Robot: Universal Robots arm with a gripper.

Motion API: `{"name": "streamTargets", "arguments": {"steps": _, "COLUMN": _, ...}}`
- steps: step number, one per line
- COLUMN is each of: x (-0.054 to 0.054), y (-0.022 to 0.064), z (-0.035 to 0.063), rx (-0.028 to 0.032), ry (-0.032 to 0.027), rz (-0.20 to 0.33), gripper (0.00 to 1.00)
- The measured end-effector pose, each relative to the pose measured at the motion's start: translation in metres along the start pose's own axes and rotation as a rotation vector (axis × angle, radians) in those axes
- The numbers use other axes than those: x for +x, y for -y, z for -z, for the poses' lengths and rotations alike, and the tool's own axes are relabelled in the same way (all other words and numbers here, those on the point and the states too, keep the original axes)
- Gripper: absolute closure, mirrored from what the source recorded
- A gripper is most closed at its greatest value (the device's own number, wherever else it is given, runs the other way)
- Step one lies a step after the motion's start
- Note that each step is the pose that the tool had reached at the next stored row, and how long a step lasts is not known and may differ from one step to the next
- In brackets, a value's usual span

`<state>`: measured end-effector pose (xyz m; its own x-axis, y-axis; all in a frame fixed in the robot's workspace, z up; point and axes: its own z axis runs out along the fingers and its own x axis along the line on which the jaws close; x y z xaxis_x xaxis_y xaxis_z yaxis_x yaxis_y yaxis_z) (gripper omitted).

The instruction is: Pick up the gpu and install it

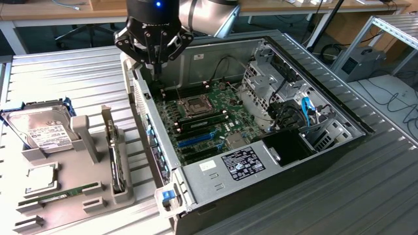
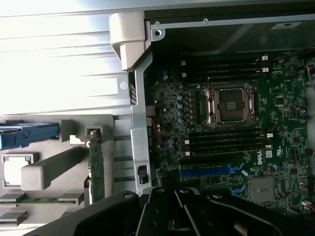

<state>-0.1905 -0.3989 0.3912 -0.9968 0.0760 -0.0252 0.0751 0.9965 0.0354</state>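
Gpu [image 1: 115, 156] standing on edge in the grey holder [image 1: 65, 215] on the table [image 1: 58, 73], beside the open computer case [image 1: 294, 176]; not yet picked up. Farther back, the jaws hang shut and empty above the case's far corner. Blue expansion slots [image 1: 196, 140] are unfilled, so pickup and installation are both outstanding.

A table [image 1: 65, 73] with a ribbed metal top is recorded across the foreground, and strong glare is noted on it in the wrist view. Along the far side, a wooden desk [image 1: 39, 11] on white legs is observed, with a dark chair base [image 1: 85, 30] beneath it. At the exterior view's right, an aluminium frame [image 1: 385, 27] is noted, with a grey box [image 1: 360, 61] just beside it. The floor [image 1: 379, 90] there is seen to be pale grey, and loose cables [image 1: 400, 100] are found lying on it. Under the desk the floor appears darker. A black pole [image 1: 324, 22] is noted near the frame, tilted.
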Motion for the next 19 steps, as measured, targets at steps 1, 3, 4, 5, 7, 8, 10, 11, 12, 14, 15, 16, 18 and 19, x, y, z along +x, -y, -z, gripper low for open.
{"name": "streamTargets", "arguments": {"steps": 1, "x": 0.0001, "y": 0.0, "z": 0.0, "rx": 0.0, "ry": 0.0, "rz": 0.0, "gripper": 0.89}}
{"name": "streamTargets", "arguments": {"steps": 3, "x": 0.0005, "y": 0.0, "z": 0.0, "rx": 0.0, "ry": 0.0, "rz": 0.0, "gripper": 0.89}}
{"name": "streamTargets", "arguments": {"steps": 4, "x": 0.0016, "y": 0.0001, "z": -0.0001, "rx": 0.0, "ry": 0.0, "rz": 0.0, "gripper": 0.89}}
{"name": "streamTargets", "arguments": {"steps": 5, "x": 0.0027, "y": 0.0002, "z": -0.0002, "rx": 0.0, "ry": 0.0, "rz": 0.0, "gripper": 0.89}}
{"name": "streamTargets", "arguments": {"steps": 7, "x": 0.003, "y": 0.0002, "z": -0.0002, "rx": 0.0, "ry": 0.0, "rz": 0.0, "gripper": 0.89}}
{"name": "streamTargets", "arguments": {"steps": 8, "x": 0.0033, "y": 0.0003, "z": -0.0002, "rx": 0.0, "ry": 0.0, "rz": 0.0, "gripper": 0.89}}
{"name": "streamTargets", "arguments": {"steps": 10, "x": 0.0037, "y": 0.0003, "z": -0.0003, "rx": 0.0, "ry": 0.0, "rz": 0.0, "gripper": 0.89}}
{"name": "streamTargets", "arguments": {"steps": 11, "x": 0.0039, "y": 0.0003, "z": -0.0003, "rx": 0.0, "ry": 0.0, "rz": 0.0, "gripper": 0.89}}
{"name": "streamTargets", "arguments": {"steps": 12, "x": 0.0041, "y": 0.0003, "z": -0.0003, "rx": 0.0, "ry": 0.0, "rz": 0.0, "gripper": 0.89}}
{"name": "streamTargets", "arguments": {"steps": 14, "x": 0.0045, "y": 0.0004, "z": -0.0003, "rx": 0.0, "ry": 0.0, "rz": 0.0, "gripper": 0.89}}
{"name": "streamTargets", "arguments": {"steps": 15, "x": 0.0047, "y": 0.0004, "z": -0.0004, "rx": 0.0, "ry": 0.0, "rz": 0.0, "gripper": 0.89}}
{"name": "streamTargets", "arguments": {"steps": 16, "x": 0.0049, "y": 0.0004, "z": -0.0004, "rx": 0.0, "ry": 0.0, "rz": 0.0, "gripper": 0.89}}
{"name": "streamTargets", "arguments": {"steps": 18, "x": 0.0053, "y": 0.0004, "z": -0.0004, "rx": 0.0, "ry": 0.0, "rz": 0.0, "gripper": 0.89}}
{"name": "streamTargets", "arguments": {"steps": 19, "x": 0.0055, "y": 0.0004, "z": -0.0004, "rx": 0.0, "ry": 0.0, "rz": 0.0, "gripper": 0.89}}
